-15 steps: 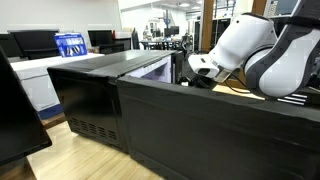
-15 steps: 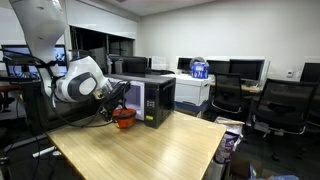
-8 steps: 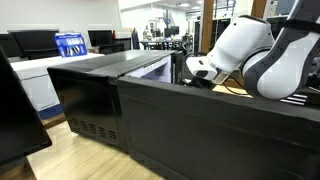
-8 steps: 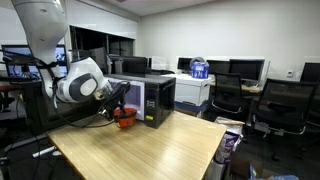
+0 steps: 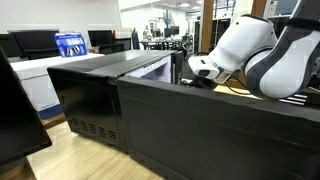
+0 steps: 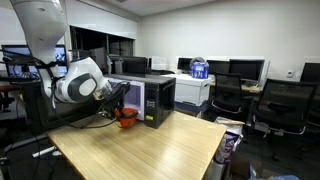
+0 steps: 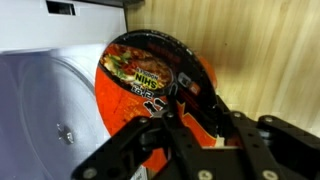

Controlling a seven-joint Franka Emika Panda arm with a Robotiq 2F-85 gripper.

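An orange bowl [image 7: 140, 80], its lid printed with lettering that includes "NOODLES", is being straddled at the rim by the gripper [image 7: 188, 98] just before the open microwave [image 6: 157, 97] on the table [image 6: 150, 150], whether pinched being impossible to tell, with nothing being seen shifted since earlier.

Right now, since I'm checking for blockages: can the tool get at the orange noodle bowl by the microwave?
Probably yes. In the wrist view the tool is right at the noodle bowl, with nothing between them. The microwave stands just beside it and does not block the way.
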